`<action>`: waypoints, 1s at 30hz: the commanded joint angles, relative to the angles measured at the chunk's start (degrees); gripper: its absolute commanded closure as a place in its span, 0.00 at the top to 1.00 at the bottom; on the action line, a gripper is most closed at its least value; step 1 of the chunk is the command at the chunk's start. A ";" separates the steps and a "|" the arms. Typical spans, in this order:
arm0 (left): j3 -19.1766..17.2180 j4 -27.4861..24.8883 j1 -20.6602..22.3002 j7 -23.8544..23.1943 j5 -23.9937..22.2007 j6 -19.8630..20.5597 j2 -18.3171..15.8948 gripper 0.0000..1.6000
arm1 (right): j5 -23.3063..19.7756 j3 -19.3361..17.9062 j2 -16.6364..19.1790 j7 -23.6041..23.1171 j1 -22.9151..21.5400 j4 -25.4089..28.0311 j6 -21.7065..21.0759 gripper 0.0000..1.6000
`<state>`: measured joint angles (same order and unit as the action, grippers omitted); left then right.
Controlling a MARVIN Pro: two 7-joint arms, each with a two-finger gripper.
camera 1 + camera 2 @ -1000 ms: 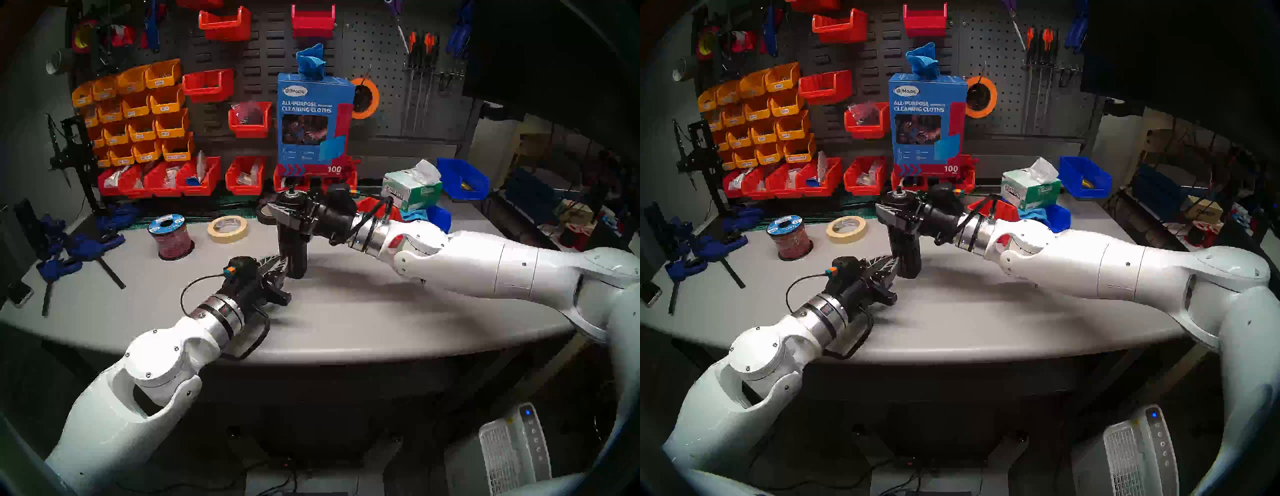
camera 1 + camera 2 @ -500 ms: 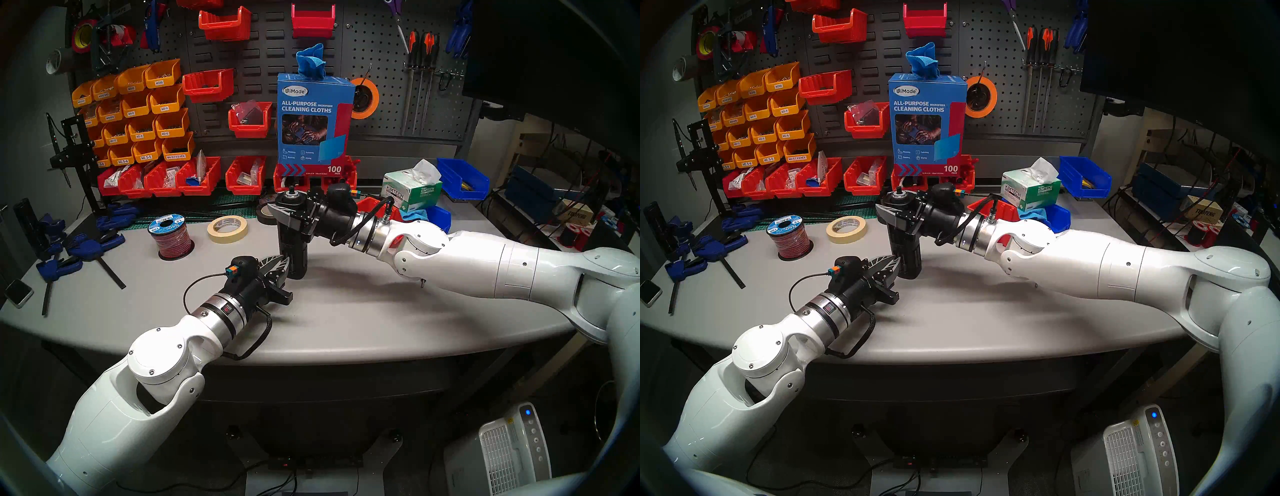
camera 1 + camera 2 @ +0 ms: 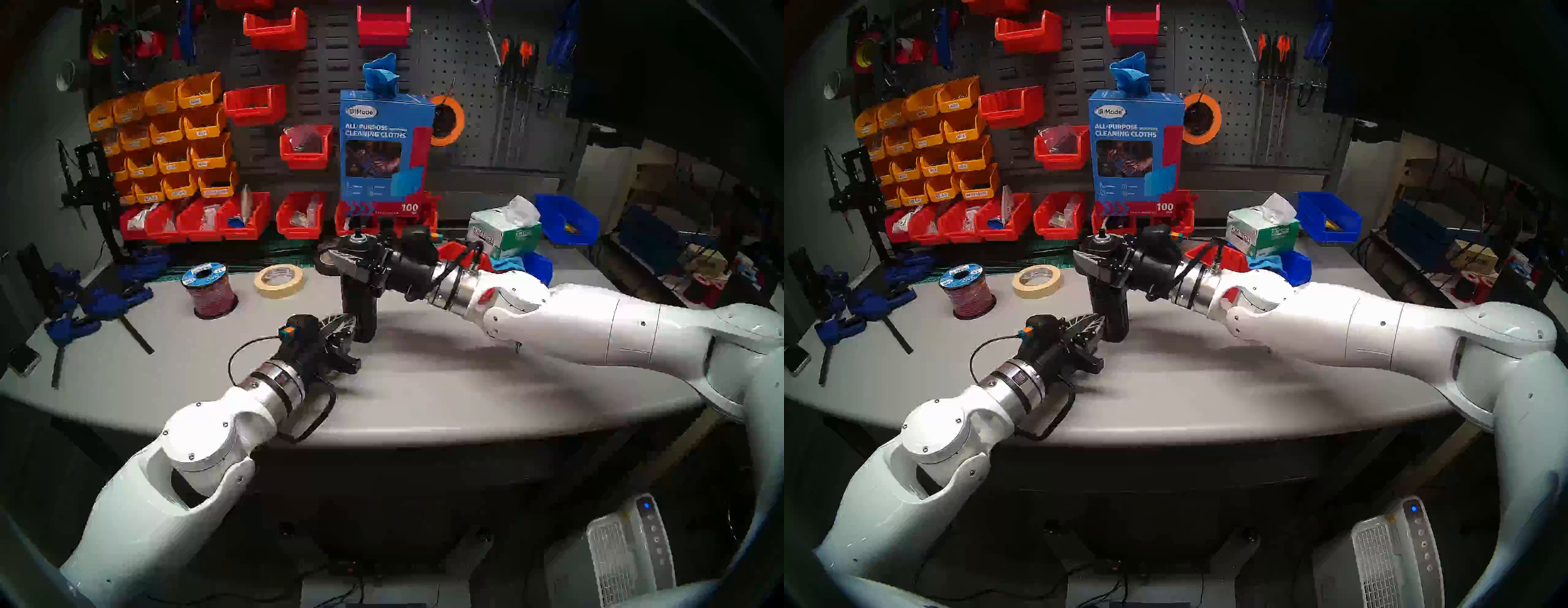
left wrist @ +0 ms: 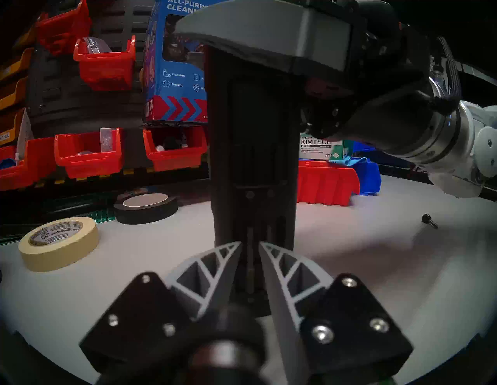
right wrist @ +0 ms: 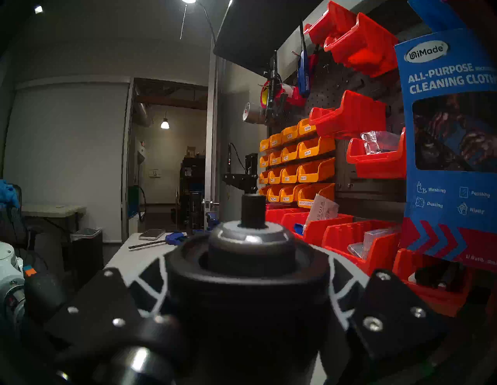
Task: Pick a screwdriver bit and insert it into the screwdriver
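On the grey surface (image 3: 424, 382) in the head view, the screwdriver (image 3: 358, 297) stands upright, the right hand (image 3: 339, 259) pinching its top. The left hand (image 3: 345, 329) sits at its foot, a shade nearer the column than a second ago; the right arm has not moved. In the left wrist view, the left hand's fingers (image 4: 228, 258) stand narrowly parted on either side of a slot in the screwdriver's (image 4: 252, 150) lower half, where a thin rod, apparently the screwdriver bit (image 4: 250, 258), stands; contact is unclear. In the right wrist view, the right hand (image 5: 247, 290) clamps the screwdriver (image 5: 250, 255) below its silver ring.
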<state>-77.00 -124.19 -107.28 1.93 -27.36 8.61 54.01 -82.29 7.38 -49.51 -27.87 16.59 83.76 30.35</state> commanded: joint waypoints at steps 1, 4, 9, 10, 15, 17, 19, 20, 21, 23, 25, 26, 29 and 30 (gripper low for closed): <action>-0.67 -1.18 1.17 0.54 0.30 -0.28 0.33 0.47 | 0.06 -0.85 0.01 0.17 -0.96 0.67 0.43 0.35; -0.12 -1.28 1.20 1.79 1.27 0.44 0.84 0.47 | 0.09 -0.81 0.14 0.23 -0.94 1.01 0.53 0.35; 0.78 -1.52 1.46 2.49 2.17 0.76 1.37 0.44 | 0.22 -0.68 0.31 0.47 -0.97 1.40 0.49 0.35; 0.97 -1.65 1.50 2.76 2.45 0.83 1.47 0.44 | 0.24 -0.66 0.33 0.52 -0.97 1.45 0.51 0.35; 1.52 -2.04 1.75 4.09 3.68 1.51 1.96 0.44 | 0.29 -0.65 0.42 0.57 -0.93 1.62 0.61 0.35; 1.58 -2.03 1.89 4.12 3.77 1.56 1.98 0.44 | 0.29 -0.65 0.46 0.58 -0.92 1.68 0.62 0.35; 1.59 -2.10 2.00 4.26 3.82 1.71 2.09 0.44 | 0.31 -0.64 0.50 0.56 -0.92 1.74 0.63 0.35; 1.60 -2.14 2.02 4.44 3.86 1.81 2.21 0.44 | 0.30 -0.65 0.51 0.50 -0.92 1.74 0.62 0.35; 1.65 -2.19 2.07 4.63 4.01 1.98 2.29 0.44 | 0.30 -0.65 0.52 0.49 -0.92 1.76 0.61 0.35; 1.73 -2.14 2.21 4.91 4.07 2.10 2.59 0.43 | 0.25 -0.65 0.52 0.39 -0.91 1.77 0.58 0.35; 1.81 -2.12 2.29 5.07 4.23 2.16 2.71 0.42 | 0.23 -0.64 0.51 0.29 -0.92 1.79 0.54 0.35; 1.87 -2.13 2.33 5.45 4.24 2.28 3.06 0.40 | 0.24 -0.63 0.50 0.25 -0.92 1.81 0.53 0.35; 2.10 -2.09 2.56 5.96 4.50 2.46 3.46 0.39 | 0.24 -0.62 0.48 0.22 -0.90 1.85 0.52 0.35; 2.16 -2.07 2.68 6.00 4.56 2.49 3.54 0.37 | 0.22 -0.62 0.48 0.22 -0.89 1.87 0.52 0.35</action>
<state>-74.44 -124.94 -106.72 6.76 -23.17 11.06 56.34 -82.04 7.53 -48.76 -27.23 16.57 84.75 30.57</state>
